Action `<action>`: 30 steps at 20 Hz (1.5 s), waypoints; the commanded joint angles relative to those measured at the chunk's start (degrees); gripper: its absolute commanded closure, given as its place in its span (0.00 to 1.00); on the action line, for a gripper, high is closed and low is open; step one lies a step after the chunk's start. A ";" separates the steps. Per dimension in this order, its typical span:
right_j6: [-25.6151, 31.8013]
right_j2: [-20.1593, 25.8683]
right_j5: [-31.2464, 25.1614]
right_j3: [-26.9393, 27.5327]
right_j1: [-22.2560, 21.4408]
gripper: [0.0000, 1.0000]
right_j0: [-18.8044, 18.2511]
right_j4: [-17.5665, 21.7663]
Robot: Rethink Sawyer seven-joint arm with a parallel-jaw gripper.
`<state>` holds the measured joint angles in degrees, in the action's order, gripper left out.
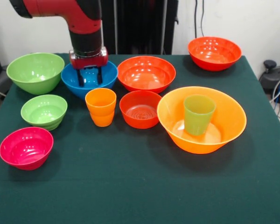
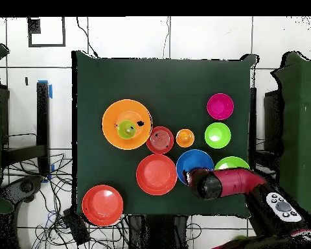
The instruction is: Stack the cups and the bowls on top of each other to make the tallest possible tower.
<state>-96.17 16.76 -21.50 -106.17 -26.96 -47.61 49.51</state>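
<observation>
My gripper hangs open and empty, its two black fingers apart just above the inside of the blue bowl. In the overhead view the arm hides the gripper at the blue bowl's edge. The orange cup stands upright in front of the blue bowl. The translucent green cup stands upright inside the largest orange bowl at the right. A small red-orange bowl sits between the orange cup and that bowl. No pile stands; all bowls rest singly on the cloth.
A red-orange bowl sits right of the blue one, another at the far right corner. A large green bowl, a small green bowl and a pink bowl line the left side.
</observation>
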 commanded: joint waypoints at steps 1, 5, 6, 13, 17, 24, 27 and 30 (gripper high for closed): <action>-8.63 -2.83 3.60 4.34 0.70 0.00 2.56 -1.07; 2.43 3.98 -5.64 4.00 -4.72 0.00 -2.69 -6.93; 4.33 5.06 -7.01 4.45 -5.48 0.00 -3.40 -7.69; 7.87 8.01 -13.01 4.65 -7.40 0.00 -5.21 -11.67; 9.38 9.99 -15.00 4.21 -8.92 0.00 -6.38 -12.76; 11.90 12.45 -20.33 6.05 -8.98 0.00 -7.22 -13.66; 10.63 12.35 -21.00 5.79 -9.85 0.00 -6.70 -13.19; 9.21 12.58 -20.59 5.17 -11.40 0.00 -6.46 -13.11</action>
<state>-96.17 24.39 -37.26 -104.15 -37.38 -55.69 37.79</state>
